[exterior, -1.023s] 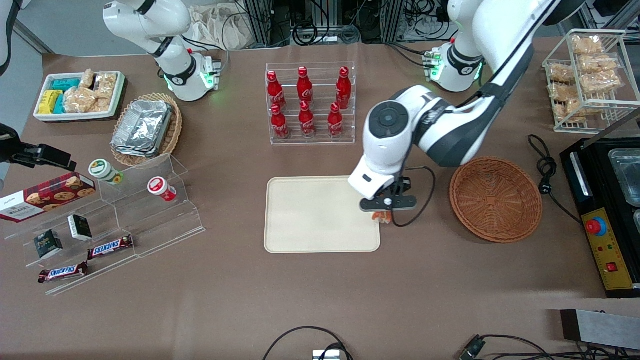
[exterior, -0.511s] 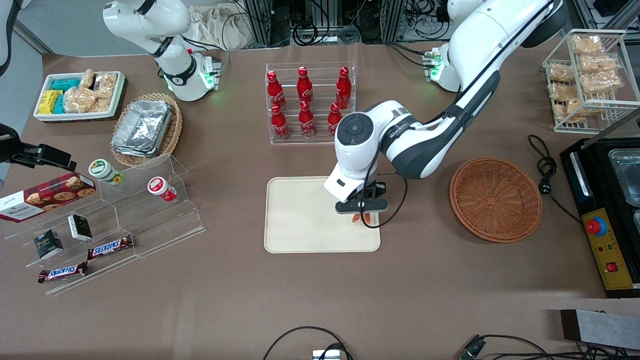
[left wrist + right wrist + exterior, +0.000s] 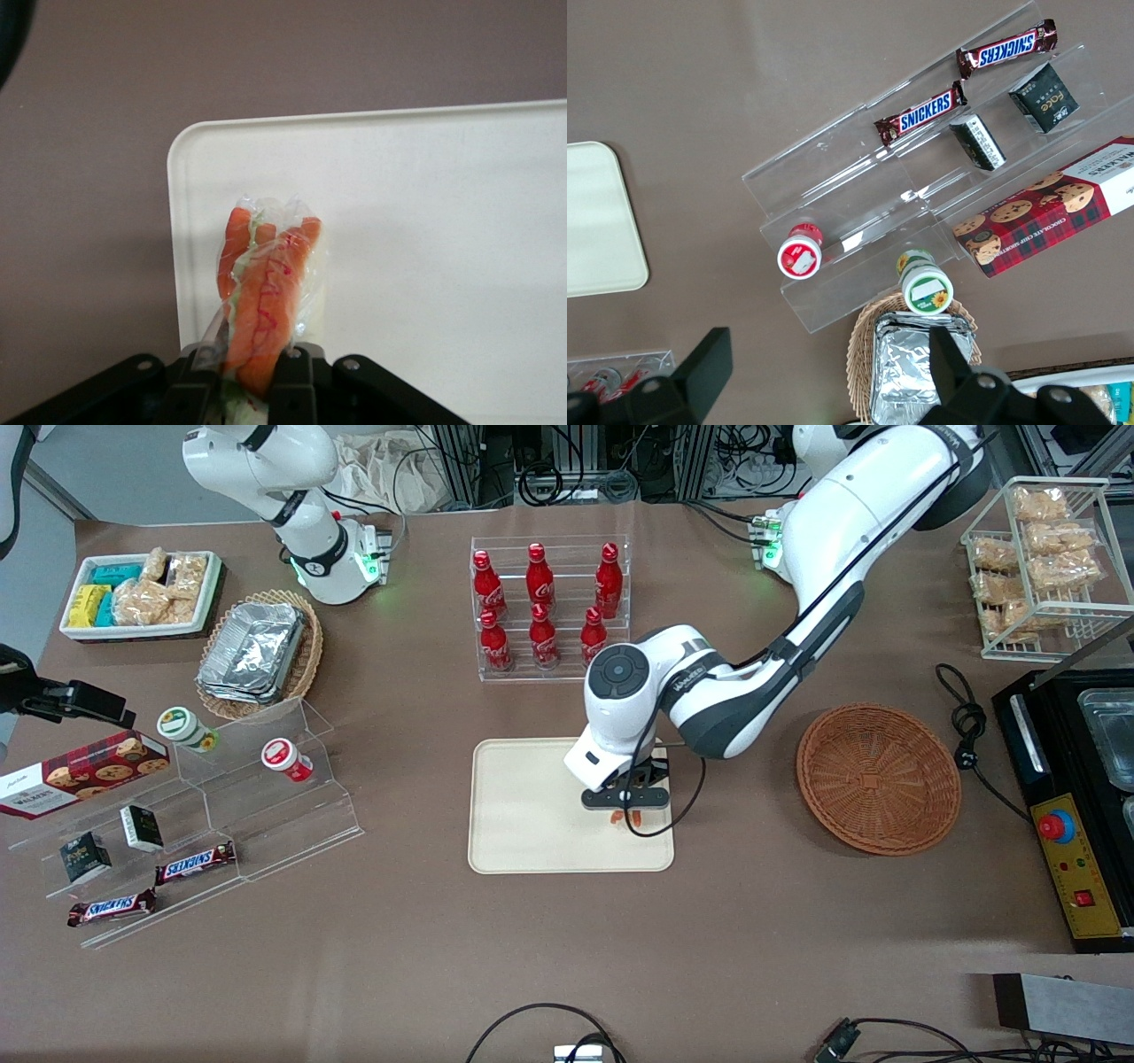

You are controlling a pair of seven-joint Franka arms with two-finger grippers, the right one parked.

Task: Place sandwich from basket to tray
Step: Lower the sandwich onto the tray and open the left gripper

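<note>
My left gripper [image 3: 624, 813] hangs over the cream tray [image 3: 532, 815], at the part of it nearest the basket, and is shut on the sandwich [image 3: 623, 818]. In the left wrist view the sandwich [image 3: 266, 292] shows as an orange and green wedge in clear wrap, pinched between the black fingers [image 3: 297, 376] of the gripper [image 3: 244, 372], with the tray [image 3: 425, 248] under it. The reddish-brown wicker basket [image 3: 877, 777] stands beside the tray toward the working arm's end, with nothing in it.
A clear rack of red cola bottles [image 3: 545, 607] stands farther from the front camera than the tray. A clear stepped display [image 3: 221, 797] with snacks lies toward the parked arm's end. A black appliance [image 3: 1076, 797] and a wire snack rack [image 3: 1045, 558] sit past the basket.
The gripper has carried the sandwich from the tray's edge nearest the basket further in over the tray, toward the parked arm's end.
</note>
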